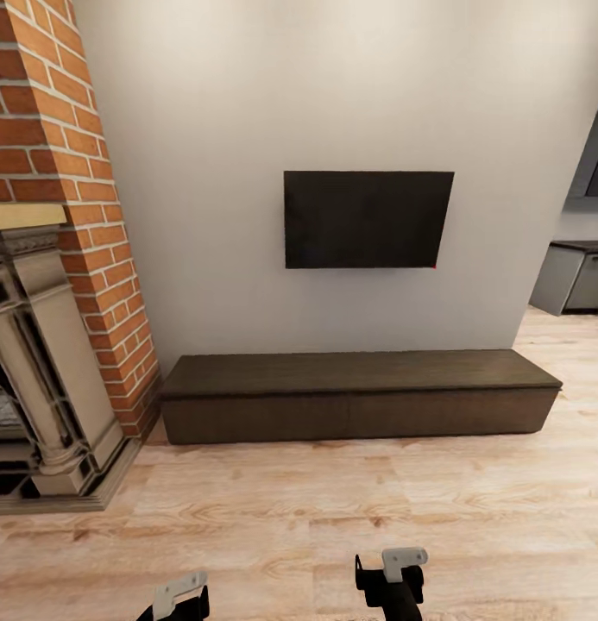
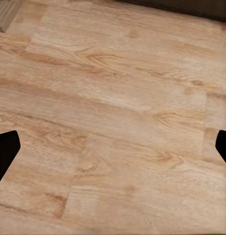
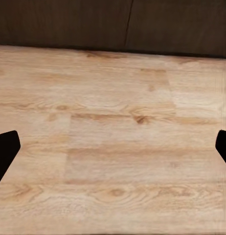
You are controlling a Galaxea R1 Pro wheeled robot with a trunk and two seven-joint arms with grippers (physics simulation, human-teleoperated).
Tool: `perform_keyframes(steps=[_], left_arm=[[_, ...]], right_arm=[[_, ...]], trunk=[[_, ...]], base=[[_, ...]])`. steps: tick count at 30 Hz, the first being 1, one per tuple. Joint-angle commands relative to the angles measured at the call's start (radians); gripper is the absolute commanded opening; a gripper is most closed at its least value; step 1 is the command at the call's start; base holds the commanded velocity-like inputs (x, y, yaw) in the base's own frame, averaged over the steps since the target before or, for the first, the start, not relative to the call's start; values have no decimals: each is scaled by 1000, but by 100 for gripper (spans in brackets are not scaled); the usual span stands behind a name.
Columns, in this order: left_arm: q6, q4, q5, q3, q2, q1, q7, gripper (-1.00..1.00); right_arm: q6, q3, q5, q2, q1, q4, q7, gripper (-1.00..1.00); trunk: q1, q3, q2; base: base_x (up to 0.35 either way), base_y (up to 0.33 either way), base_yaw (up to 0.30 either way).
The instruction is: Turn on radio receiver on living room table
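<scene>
The radio receiver and the low coffee table are out of view. I face a pale grey living-room wall over a light wood plank floor point(image 1: 333, 509). My left gripper point(image 1: 179, 597) and right gripper point(image 1: 393, 576) hang low at the head view's bottom edge, above bare floor. In the left wrist view the dark fingertips point(image 2: 5, 152) sit far apart at the frame's sides, so the left gripper point(image 2: 113, 152) is open and holds nothing. The right gripper point(image 3: 113, 152) is likewise open, its fingertips point(image 3: 5, 152) spread wide over floorboards.
A long dark-brown TV bench point(image 1: 359, 392) stands against the wall under a black wall-mounted TV point(image 1: 368, 220); its front point(image 3: 113, 24) shows in the right wrist view. A brick fireplace point(image 1: 66, 259) juts out at left. Grey cabinets point(image 1: 579, 280) stand far right.
</scene>
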Motion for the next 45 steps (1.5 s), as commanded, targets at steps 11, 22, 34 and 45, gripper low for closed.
perform_keyframes(steps=[11, 22, 34, 45], left_arm=[[0, 0, 0, 0, -1, 0, 3, 100], [1, 0, 0, 0, -7, 0, 3, 100], [1, 0, -1, 0, -8, 0, 3, 100], [2, 1, -1, 0, -8, 0, 3, 100]], right_arm=[[0, 0, 1, -1, 0, 0, 1, 100], [1, 0, 1, -2, 0, 0, 1, 100], [2, 0, 0, -2, 0, 0, 1, 100], [2, 0, 0, -2, 0, 0, 1, 100]], trunk=[[0, 0, 0], [0, 0, 0], [0, 0, 0], [0, 0, 0]], base=[[0, 0, -284], [0, 0, -284], [0, 0, -285], [0, 0, -284]])
